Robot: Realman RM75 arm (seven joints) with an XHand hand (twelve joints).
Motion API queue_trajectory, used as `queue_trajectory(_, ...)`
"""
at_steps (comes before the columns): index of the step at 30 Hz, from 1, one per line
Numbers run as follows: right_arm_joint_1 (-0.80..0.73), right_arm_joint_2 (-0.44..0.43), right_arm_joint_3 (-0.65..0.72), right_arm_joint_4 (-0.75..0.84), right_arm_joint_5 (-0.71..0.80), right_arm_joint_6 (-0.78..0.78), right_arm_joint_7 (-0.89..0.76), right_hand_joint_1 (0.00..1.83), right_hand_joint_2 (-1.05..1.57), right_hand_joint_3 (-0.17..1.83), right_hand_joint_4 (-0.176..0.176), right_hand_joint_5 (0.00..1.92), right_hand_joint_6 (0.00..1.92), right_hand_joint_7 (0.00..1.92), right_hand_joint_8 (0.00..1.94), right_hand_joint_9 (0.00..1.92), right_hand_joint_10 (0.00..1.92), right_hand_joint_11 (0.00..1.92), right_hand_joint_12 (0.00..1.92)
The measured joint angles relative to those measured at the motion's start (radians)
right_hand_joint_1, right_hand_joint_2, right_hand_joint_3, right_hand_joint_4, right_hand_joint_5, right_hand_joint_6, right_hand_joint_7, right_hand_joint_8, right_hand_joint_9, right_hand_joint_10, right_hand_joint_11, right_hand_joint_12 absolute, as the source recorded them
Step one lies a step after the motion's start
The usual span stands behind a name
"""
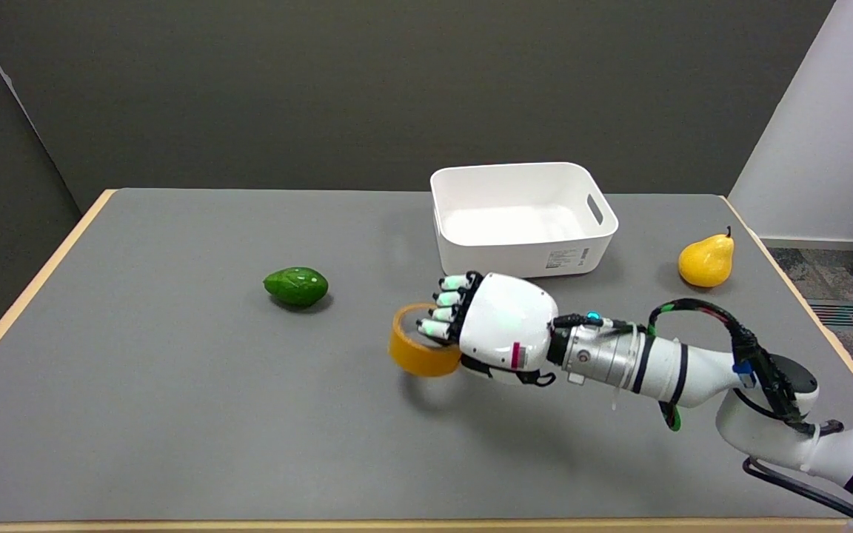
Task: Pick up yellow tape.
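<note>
The yellow tape [417, 354] is a thick yellow-orange roll, held tilted in the air above the grey table [175, 414], with its shadow on the surface below it. My right hand [497, 329] grips the roll from its right side, fingers curled into the roll's hole. The white arm reaches in from the lower right. The thumb is hidden under the hand.
A white bin [521, 219] stands just behind the hand. A yellow pear [706, 260] sits at the right near the table edge. A green avocado [296, 286] lies to the left of the tape.
</note>
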Motion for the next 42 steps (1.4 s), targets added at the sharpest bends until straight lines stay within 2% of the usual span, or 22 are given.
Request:
queue_trajectory(3,0.006,-0.002,0.017,0.002,0.000,-0.004,0.000,1.17,1.11,0.31,-0.085,0.58,1.59,0.86,1.31,0.74,1.26,0.63,1.61)
queue_trajectory(6,0.012,-0.004,0.038,0.002,0.002,-0.007,0.000,1.18,1.09,0.36,-0.113,0.57,1.55,0.87,1.35,0.73,1.28,0.64,1.62)
queue_trajectory(7,0.013,-0.004,0.048,0.002,0.004,-0.009,0.000,1.18,1.12,0.29,-0.129,0.57,1.53,0.87,1.37,0.77,1.26,0.63,1.59)
queue_trajectory(9,0.016,-0.005,0.064,0.002,0.007,-0.010,-0.001,1.19,1.10,0.32,-0.140,0.59,1.50,0.89,1.36,0.77,1.28,0.62,1.60)
queue_trajectory(15,0.030,-0.006,0.133,0.004,0.047,-0.015,-0.042,1.20,1.08,0.35,-0.142,0.59,1.50,0.89,1.36,0.76,1.29,0.62,1.60)
queue_trajectory(24,0.126,-0.002,0.198,-0.052,0.187,-0.018,-0.192,1.20,1.08,0.35,-0.144,0.59,1.49,0.90,1.36,0.77,1.27,0.64,1.56)
queue_trajectory(31,0.285,0.000,0.179,-0.243,0.338,-0.001,-0.315,1.20,1.07,0.37,-0.146,0.60,1.49,0.90,1.36,0.78,1.27,0.65,1.55)
queue_trajectory(35,0.382,0.000,0.138,-0.381,0.416,0.034,-0.362,1.20,1.03,0.46,-0.149,0.60,1.50,0.91,1.37,0.78,1.33,0.68,1.59)
queue_trajectory(42,0.494,0.011,0.059,-0.556,0.543,0.123,-0.367,1.20,1.03,0.45,-0.148,0.60,1.50,0.91,1.36,0.79,1.33,0.68,1.60)
